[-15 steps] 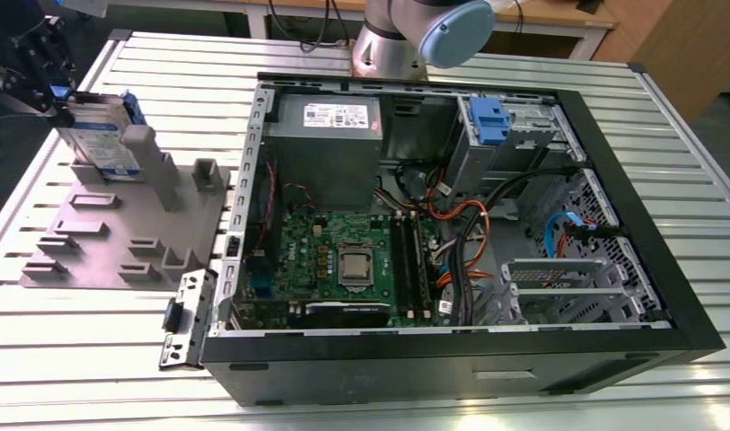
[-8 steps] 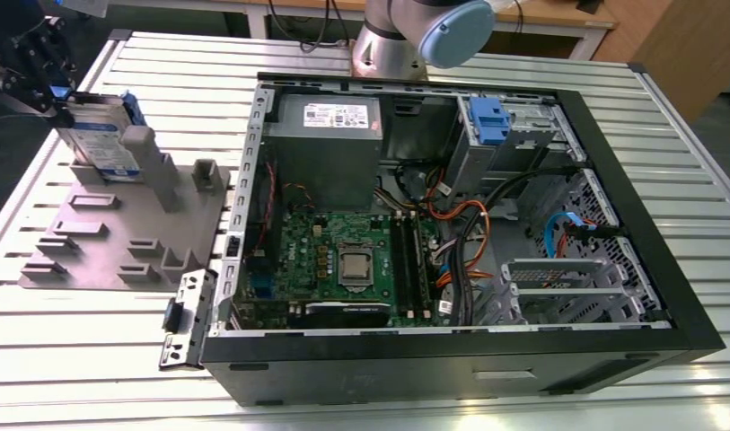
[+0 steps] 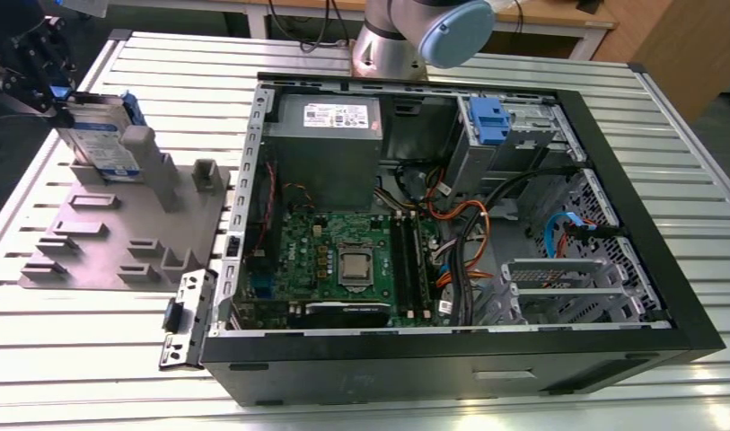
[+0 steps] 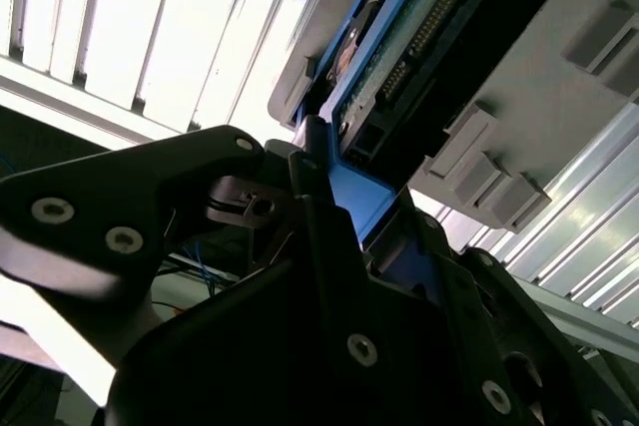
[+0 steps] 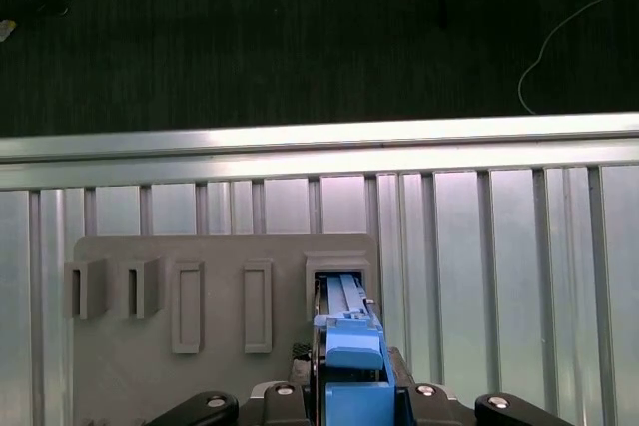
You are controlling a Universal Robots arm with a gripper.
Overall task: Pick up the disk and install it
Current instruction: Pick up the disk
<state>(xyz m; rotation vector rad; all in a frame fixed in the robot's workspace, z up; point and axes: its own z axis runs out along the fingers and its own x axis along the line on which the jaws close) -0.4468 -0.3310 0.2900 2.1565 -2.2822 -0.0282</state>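
While the open computer case (image 3: 461,355) sits nearest on the table (image 3: 173,63), a grey holder (image 3: 113,238) lies at the exterior view's left; farther back the disk (image 3: 101,139) stands upright in it, claw (image 5: 354,391) clamped on its blue frame.

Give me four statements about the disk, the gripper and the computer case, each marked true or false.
1. The disk stands on edge in a slot of the grey holder plate. True.
2. The computer case is closed. False: its side is open and the motherboard shows.
3. The gripper hangs over the motherboard. False: it is at the disk, outside the case.
4. The holder plate lies on the slatted table, to the exterior view's left of the case. True.
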